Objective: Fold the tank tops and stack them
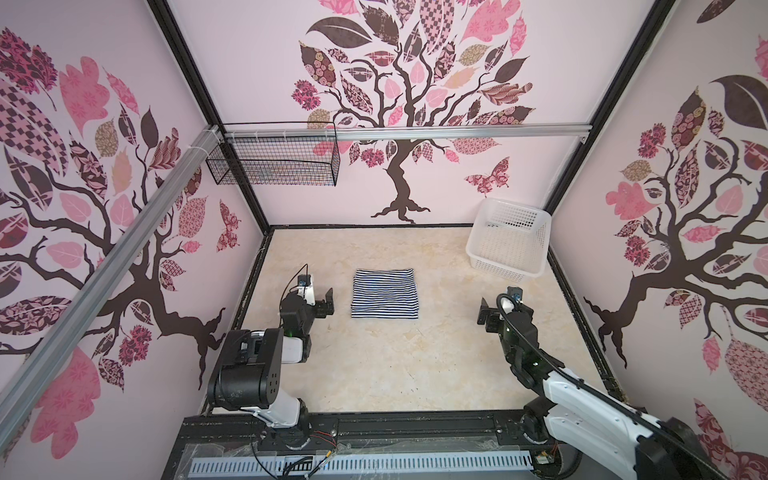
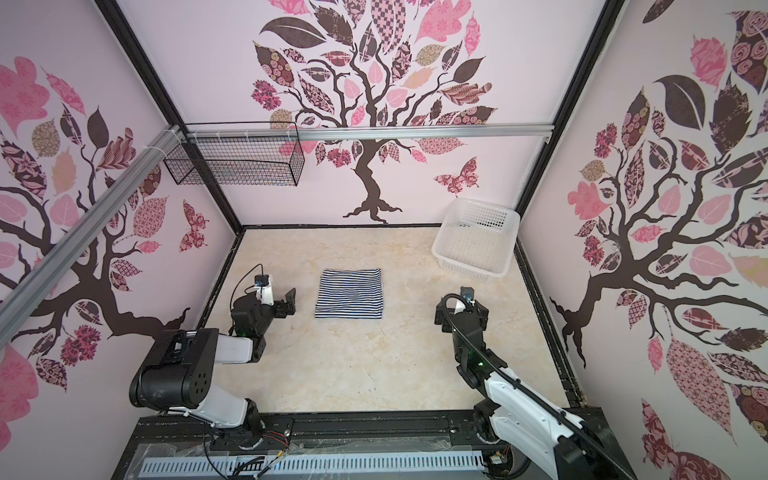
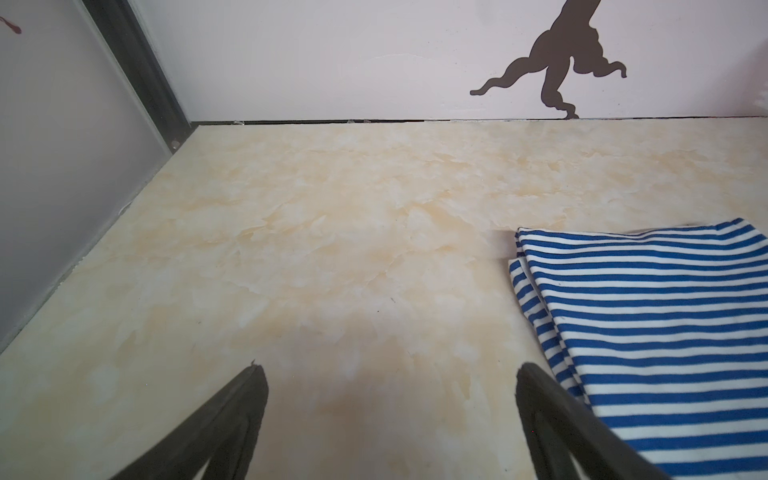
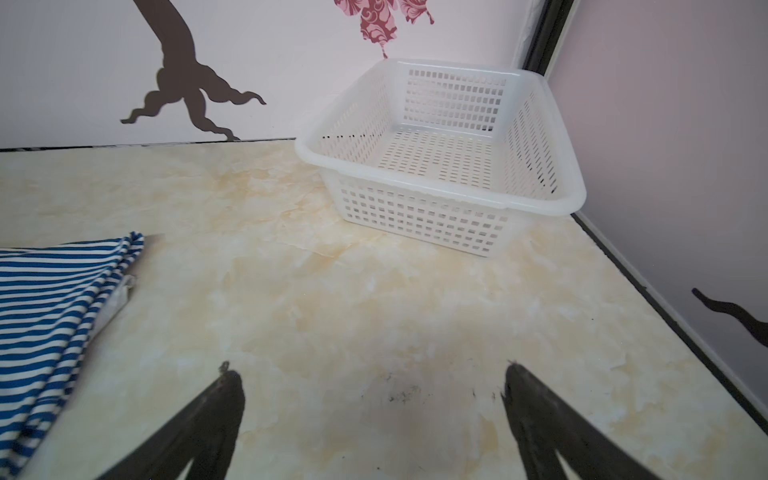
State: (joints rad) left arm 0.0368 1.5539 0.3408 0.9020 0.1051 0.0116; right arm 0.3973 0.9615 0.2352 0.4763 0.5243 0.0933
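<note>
One striped navy-and-white tank top lies folded into a flat rectangle on the marble-look tabletop, near its middle. My left gripper hovers just left of it, open and empty. In the left wrist view its fingers stand wide over bare table, with the tank top beside the right-hand finger. My right gripper is further off to the right, open and empty. The right wrist view shows the open gripper above bare table and the tank top off to one side.
A white perforated plastic basket stands empty in the back right corner. A black wire basket hangs from the rail at the back left. Patterned walls close in the table on three sides.
</note>
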